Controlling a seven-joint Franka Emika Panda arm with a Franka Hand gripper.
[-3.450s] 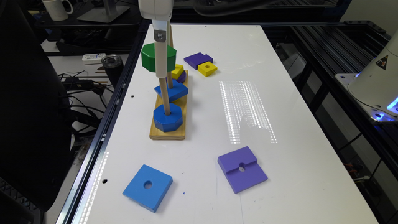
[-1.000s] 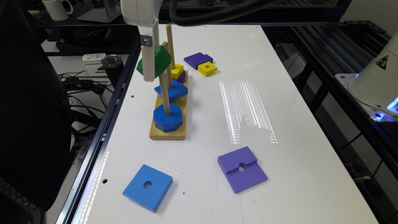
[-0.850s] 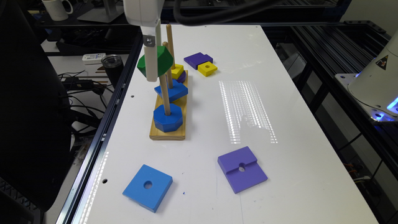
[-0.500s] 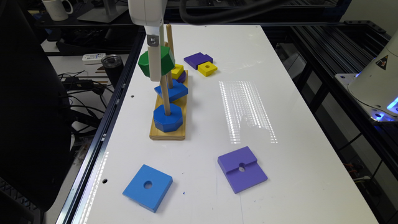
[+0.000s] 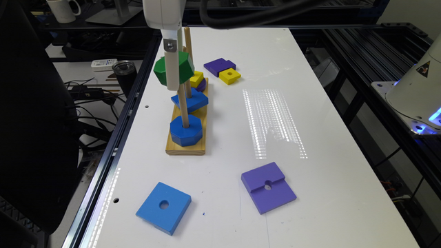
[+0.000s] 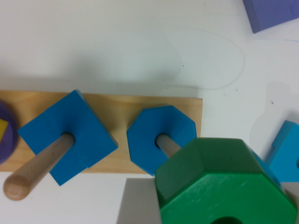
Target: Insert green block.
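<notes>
Alignment step: gripper [image 5: 171, 74] holds the green block [image 5: 174, 68] in the air above the wooden base [image 5: 186, 146], near the top of the nearest peg [image 5: 182, 106], the one already carrying the blue octagonal block [image 5: 186, 130]. Jaws are clamped on the green block; in the exterior view one white finger crosses its front face, and in the wrist view the green block [image 6: 224, 186] sits close under the camera with its centre hole at the frame edge. Block is not threaded yet, as far as I can judge: in the wrist view the peg [image 6: 167, 143] rises from the blue octagon [image 6: 161, 138] and runs in under the green block's edge, not into its hole. Next move, my read: shift the hole over the peg tip, level the block since it looks slightly tilted, then lower straight. Risk is the rim catching the peg tip and bending it aside. Versus a second ago, the gripper has moved only slightly, keeping the green block above the wooden base. Middle peg's blue square block [image 5: 190, 100], loose blue square [image 5: 163, 208] and purple square [image 5: 268, 187] are unchanged.
</notes>
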